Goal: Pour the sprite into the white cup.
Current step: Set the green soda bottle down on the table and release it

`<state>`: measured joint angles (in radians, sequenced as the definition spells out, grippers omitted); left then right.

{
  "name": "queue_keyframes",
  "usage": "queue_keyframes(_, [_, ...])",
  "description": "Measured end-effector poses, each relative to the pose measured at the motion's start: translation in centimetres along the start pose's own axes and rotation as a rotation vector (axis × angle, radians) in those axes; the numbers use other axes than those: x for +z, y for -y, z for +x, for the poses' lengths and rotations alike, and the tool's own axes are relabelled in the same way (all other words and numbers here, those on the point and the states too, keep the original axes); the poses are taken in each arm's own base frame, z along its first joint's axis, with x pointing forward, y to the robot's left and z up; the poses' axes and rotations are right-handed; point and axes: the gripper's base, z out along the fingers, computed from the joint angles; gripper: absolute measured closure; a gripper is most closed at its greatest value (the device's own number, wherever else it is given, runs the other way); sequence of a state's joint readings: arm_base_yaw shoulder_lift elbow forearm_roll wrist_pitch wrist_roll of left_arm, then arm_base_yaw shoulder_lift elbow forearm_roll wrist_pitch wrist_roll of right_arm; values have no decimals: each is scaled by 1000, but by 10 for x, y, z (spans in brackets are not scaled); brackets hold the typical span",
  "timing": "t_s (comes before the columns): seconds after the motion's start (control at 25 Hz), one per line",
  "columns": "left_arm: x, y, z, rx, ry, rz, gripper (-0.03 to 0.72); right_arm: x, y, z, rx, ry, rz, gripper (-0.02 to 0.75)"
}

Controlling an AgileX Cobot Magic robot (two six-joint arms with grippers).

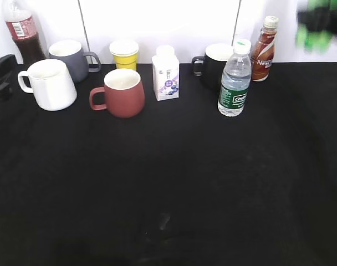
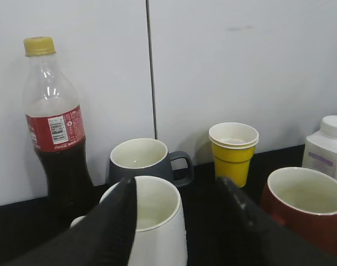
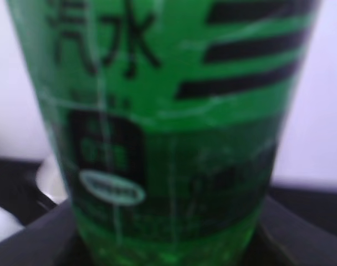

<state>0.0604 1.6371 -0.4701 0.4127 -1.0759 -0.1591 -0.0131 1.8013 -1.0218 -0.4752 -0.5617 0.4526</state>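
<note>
Covering nearly everything you see from the exterior camera is the black table [image 1: 174, 188], with the white wall behind it.

Sprite bottle [image 3: 163, 138]: fills your right wrist view, green label with dark print, blurred. Dark finger [image 3: 301, 233] edges of the right gripper [image 3: 168, 244] sit at both lower corners against the bottle's sides, so the jaws read as clamped on it. From the exterior camera you get only a green and black smear at the top right corner, above the table's back edge; gripper and bottle cannot be separated there.

Left gripper [image 2: 179, 221]: jaws apart, both dark fingers low in the left wrist view. The white cup [image 1: 48, 84] stands just ahead of them, its mouth between the fingers, left finger overlapping its rim; contact cannot be told. Cup is upright at the table's far left, handle pointing left.

Around the cup: cola bottle [image 1: 23, 33] in the back left corner, grey mug [image 1: 72, 59] just behind the cup, reddish-brown mug [image 1: 121, 93] to its right.

Back row, going right: yellow paper cup [image 1: 124, 54], small white carton [image 1: 166, 73], black mug [image 1: 214, 65], clear water bottle [image 1: 235, 78] in front of that mug, brown coffee bottle [image 1: 264, 49].

All upright. Sprite and white cup are well apart, at opposite ends of the table.
</note>
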Motion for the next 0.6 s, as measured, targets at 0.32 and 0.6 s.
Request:
queue_keyframes(0.32, [0, 2, 1, 13, -7, 23, 327, 44, 34, 135, 20, 61, 102, 353])
queue_keyframes(0.6, [0, 5, 2, 32, -19, 58, 327, 70, 38, 164, -49, 68, 64, 257])
